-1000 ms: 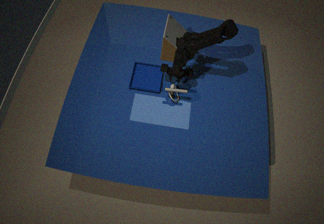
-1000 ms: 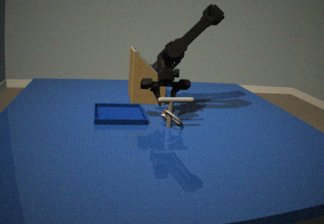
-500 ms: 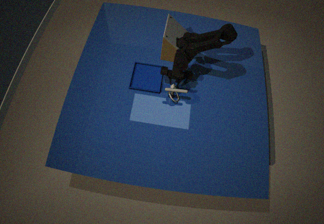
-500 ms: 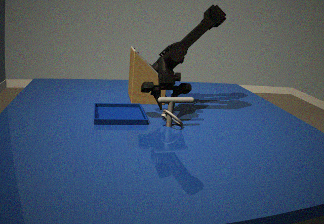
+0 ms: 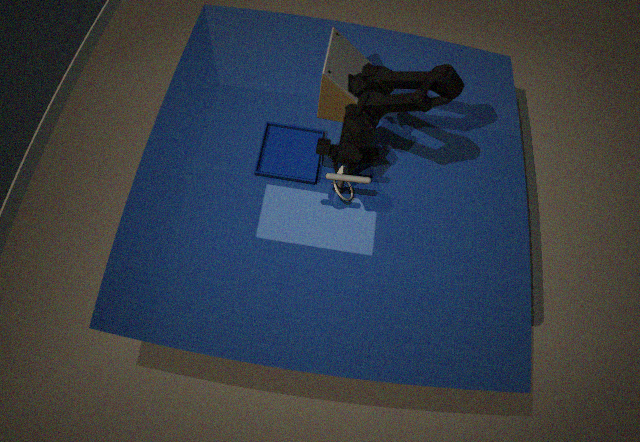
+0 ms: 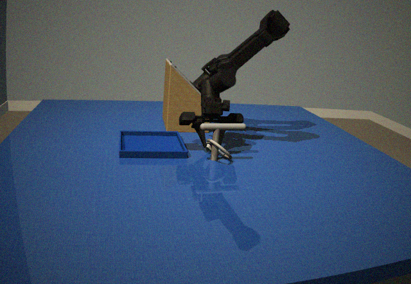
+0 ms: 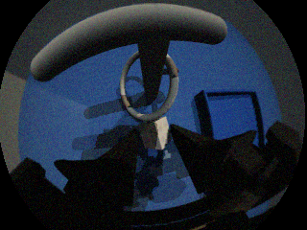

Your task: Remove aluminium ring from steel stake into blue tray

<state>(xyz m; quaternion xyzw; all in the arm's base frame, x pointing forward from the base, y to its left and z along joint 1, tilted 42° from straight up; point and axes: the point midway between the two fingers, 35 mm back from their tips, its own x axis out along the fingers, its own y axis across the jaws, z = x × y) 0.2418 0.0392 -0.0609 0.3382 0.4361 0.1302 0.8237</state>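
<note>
The pale ring (image 5: 337,192) (image 6: 221,148) (image 7: 176,87) is around the post of the steel stake (image 6: 214,155) (image 7: 153,67), under its cross-bar (image 5: 356,179) (image 6: 225,126) (image 7: 129,23). It leans, its tab side raised and its far side low near the table. The small pale tab (image 7: 162,133) is at the ring's near side, between the fingertips in the wrist view. My gripper (image 6: 212,145) (image 7: 153,129) is partly open, pointing down beside the stake; its fingers stand either side of the tab. Its right fingertip is hidden behind the stake in the exterior view. The blue tray (image 5: 286,178) (image 6: 152,155) (image 7: 206,115) is empty.
A wooden wedge-shaped block (image 5: 332,97) (image 6: 182,101) with a pale sloping face stands behind the tray, close to the arm. The tray is just left of the stake in the top and exterior views. The cross-bar sits close in front of the gripper. A light patch (image 5: 315,222) shows on the blue table.
</note>
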